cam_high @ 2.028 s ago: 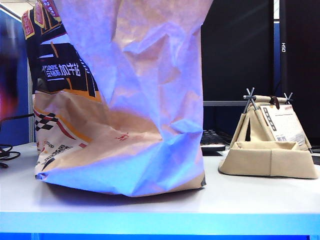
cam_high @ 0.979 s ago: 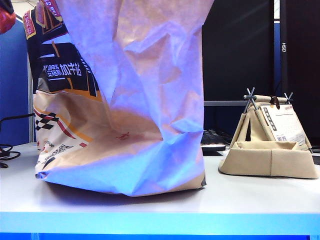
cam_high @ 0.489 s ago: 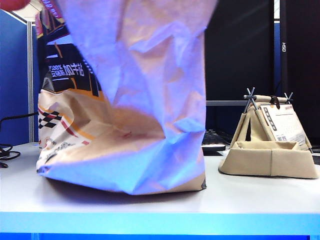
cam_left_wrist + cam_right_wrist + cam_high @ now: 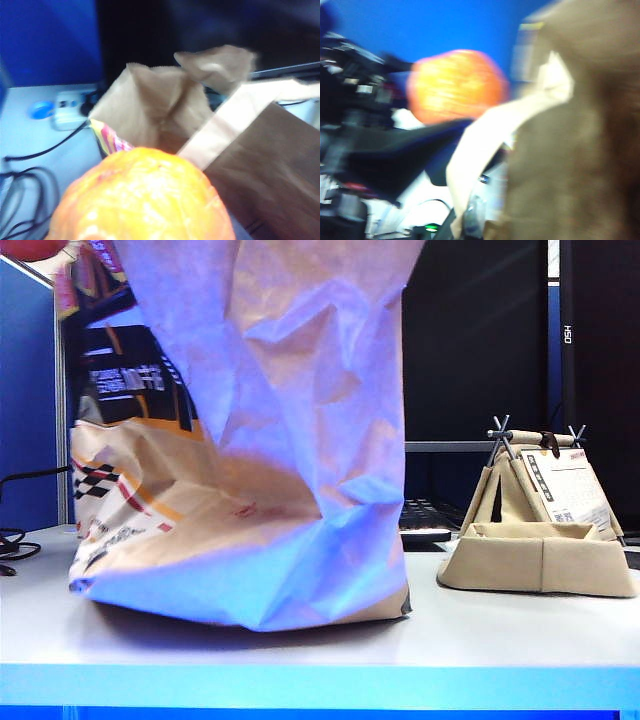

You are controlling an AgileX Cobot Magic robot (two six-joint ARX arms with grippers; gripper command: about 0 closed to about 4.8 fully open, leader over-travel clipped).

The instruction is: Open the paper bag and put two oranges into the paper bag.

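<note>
The tan paper bag [image 4: 280,440] stands upright on the table and fills the left half of the exterior view. Its mouth [image 4: 155,105] gapes open in the left wrist view. A glossy orange [image 4: 142,197] fills the left wrist view's foreground and hides my left gripper's fingers. The right wrist view shows my left gripper [image 4: 440,100] shut on that orange [image 4: 455,85], beside the bag's rim [image 4: 580,140]. A sliver of the orange [image 4: 22,248] shows in the exterior view's upper left corner. My right gripper [image 4: 470,222] is shut on the bag's white handle strip [image 4: 485,135].
A beige fabric tray [image 4: 540,555] with a small tent-shaped stand sits at the right of the table. A keyboard [image 4: 430,520] lies behind the bag. Cables [image 4: 15,545] and a power strip [image 4: 67,112] lie at the left, before a blue partition.
The bag's top swayed right and came back, and its printed side has creased inward. The orange's red edge has come to the upper left corner above the bag.
</note>
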